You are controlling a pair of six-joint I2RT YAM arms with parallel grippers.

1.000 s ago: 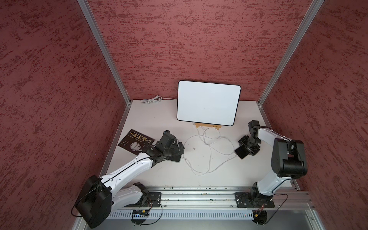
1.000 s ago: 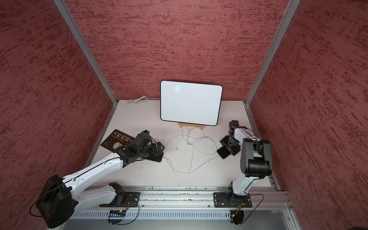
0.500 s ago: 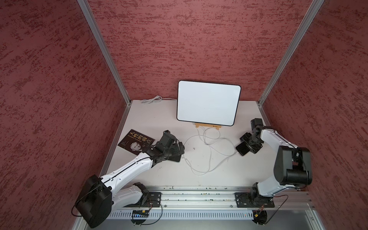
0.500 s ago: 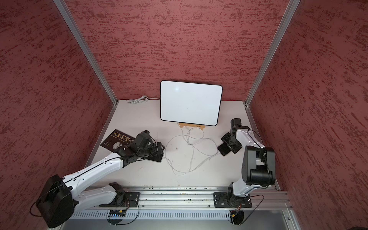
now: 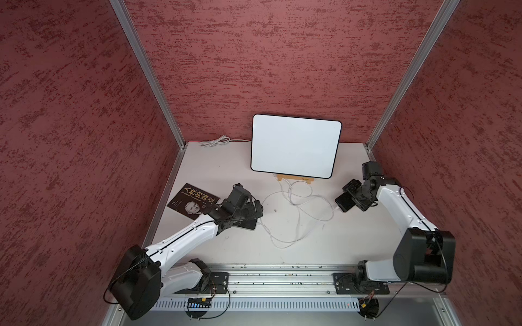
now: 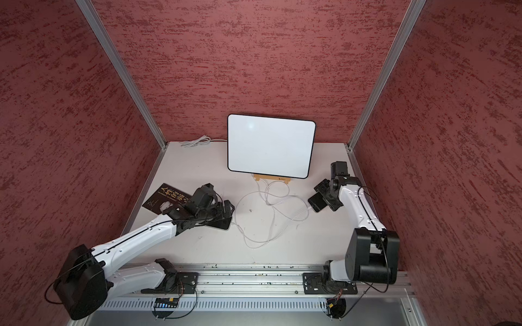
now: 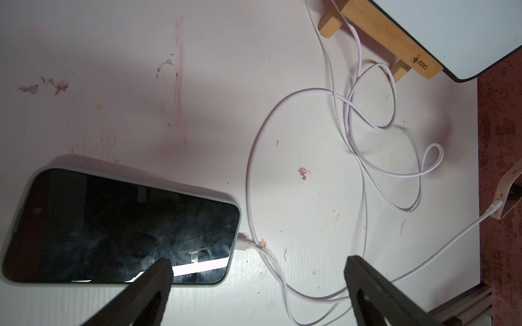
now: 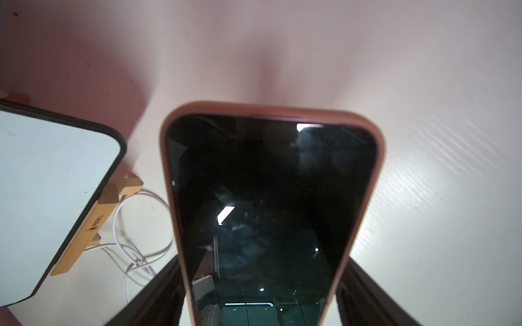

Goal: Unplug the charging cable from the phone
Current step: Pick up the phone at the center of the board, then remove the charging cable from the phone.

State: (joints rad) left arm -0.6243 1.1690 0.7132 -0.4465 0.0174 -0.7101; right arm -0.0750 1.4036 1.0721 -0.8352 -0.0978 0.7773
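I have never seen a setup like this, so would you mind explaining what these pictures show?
These are two white robot arms, the left arm and the right arm, mounted at the edge of a table. Both top views look down on the whole scene; each wrist view comes from a camera on one arm, looking past its gripper. On the table are a dark book, a white board on a wooden stand, loose white cables, and a pale-cased phone with a cable plugged in. The left gripper, open, hovers over that phone's plug end. The right gripper holds a pink-cased phone by its sides; it is plugged in too.
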